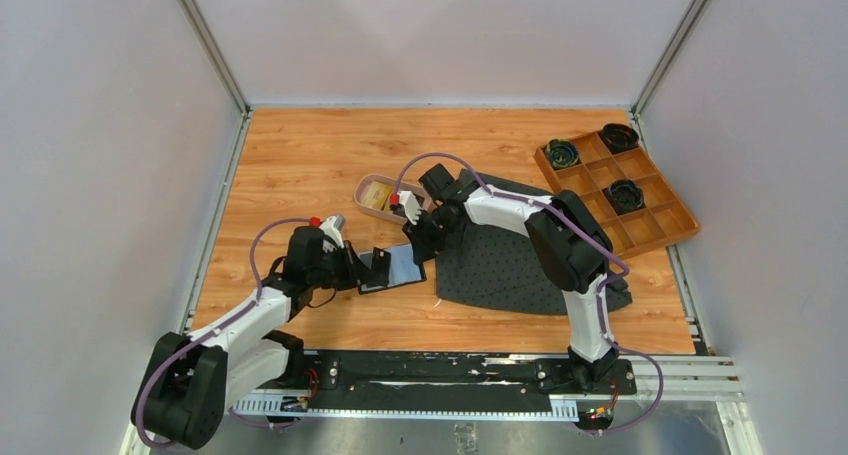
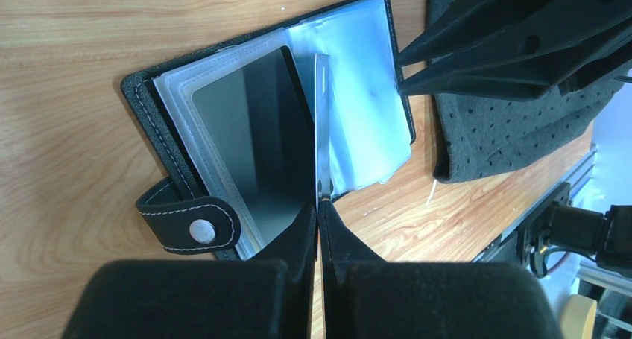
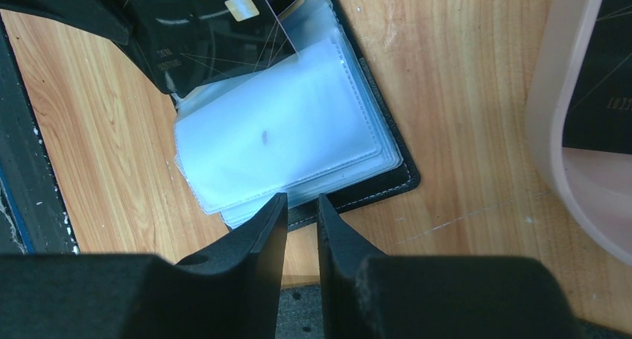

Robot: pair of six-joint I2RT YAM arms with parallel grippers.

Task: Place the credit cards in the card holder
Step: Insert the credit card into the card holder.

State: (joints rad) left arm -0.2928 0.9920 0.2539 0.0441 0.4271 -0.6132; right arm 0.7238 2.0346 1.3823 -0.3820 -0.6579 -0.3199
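An opened card holder (image 1: 392, 268) lies mid-desk (image 1: 300, 155). From its left, the left end effector (image 2: 319, 208) pinches a black credit card upright over it. The right end effector (image 3: 302, 201) hovers at its right side. A tray (image 1: 378, 193) lies behind, a mat (image 1: 500, 265) to the right, and a compartment box (image 1: 615, 190) at far right.

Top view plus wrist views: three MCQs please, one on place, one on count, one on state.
1. The card holder lies:
A) on bare wood
B) in the pink tray
C) on the dark mat
2. Black round items in the orange box:
A) one
B) three
C) five
3. The card holder is:
A) snapped shut
B) open, clear sleeves showing
C) standing on end
Key: 1A, wood shows around its edges. 2B, one in each of three compartments. 3B, the left wrist view shows the cover spread and the snap tab loose.
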